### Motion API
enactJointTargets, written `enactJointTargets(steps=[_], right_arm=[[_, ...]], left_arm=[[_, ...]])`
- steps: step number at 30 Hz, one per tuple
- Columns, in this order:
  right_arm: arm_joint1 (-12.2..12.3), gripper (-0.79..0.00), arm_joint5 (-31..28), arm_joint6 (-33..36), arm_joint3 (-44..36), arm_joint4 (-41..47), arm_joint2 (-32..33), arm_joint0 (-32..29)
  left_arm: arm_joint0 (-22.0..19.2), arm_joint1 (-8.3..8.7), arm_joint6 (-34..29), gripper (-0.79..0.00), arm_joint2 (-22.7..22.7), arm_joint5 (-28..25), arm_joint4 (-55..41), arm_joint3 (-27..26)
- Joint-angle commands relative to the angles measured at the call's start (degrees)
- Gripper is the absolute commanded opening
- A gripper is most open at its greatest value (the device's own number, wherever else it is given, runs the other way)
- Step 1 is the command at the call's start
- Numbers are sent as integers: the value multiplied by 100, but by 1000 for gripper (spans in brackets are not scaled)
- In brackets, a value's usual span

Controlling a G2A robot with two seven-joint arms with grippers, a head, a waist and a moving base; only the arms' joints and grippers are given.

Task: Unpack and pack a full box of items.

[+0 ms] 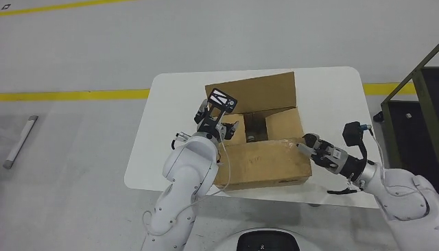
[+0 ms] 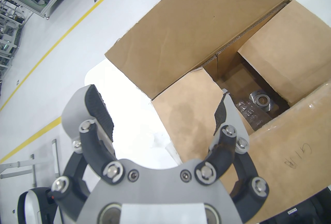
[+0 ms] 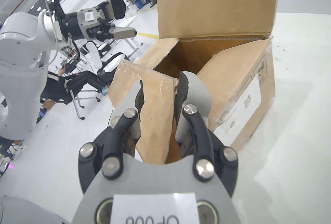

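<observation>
The cardboard box [image 1: 255, 93] is sitting in the middle of the white tabletop [image 1: 171, 114] with its flaps standing open, and a clear item with a round silvery end [image 2: 261, 101] is lying at the bottom inside it. The right hand [image 3: 163, 92] is pinching the right end of the box's near flap [image 1: 264, 163], with one finger on each face of the cardboard. The left hand [image 2: 159, 106] is hovering with its fingers spread wide over the box's left side flap [image 2: 188, 111], touching nothing.
</observation>
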Motion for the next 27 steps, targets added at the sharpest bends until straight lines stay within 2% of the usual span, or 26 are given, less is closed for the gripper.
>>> enactJointTargets(steps=[1, 5, 9, 13, 15, 16, 17, 18, 24, 27], right_arm=[[27, -591, -26, 177, 10, 150, 30, -43], [86, -514, -59, 557, 9, 423, 45, -113], [152, -486, -141, 1065, -76, 863, 4, -172], [220, -517, -294, 1452, -171, 1109, -10, -200], [251, -566, -373, 1566, -217, 1005, 8, -197], [268, -631, -494, 1602, -289, 786, 31, -187], [279, -745, -624, 1565, -352, 553, 58, -193], [286, -785, -763, 1453, -436, 221, 118, -201], [254, -785, -1266, 154, -841, -841, 285, -469], [229, -785, -1443, -506, -1117, -1757, 417, -564]], left_arm=[[0, 0, 0, 0, 0, 0, 0, 0], [0, 0, 0, 0, 0, 0, 0, 0], [0, 0, 0, 0, 0, 0, 0, 0], [0, 0, 0, 0, 0, 0, 0, 0], [0, 0, 0, 0, 0, 0, 0, 0], [0, 0, 0, 0, 0, 0, 0, 0], [0, 0, 0, 0, 0, 0, 0, 0], [0, 0, 0, 0, 0, 0, 0, 0], [14, 0, 32, 0, -5, 11, -11, 1], [74, 3, 139, 0, -67, 6, -138, -7]])
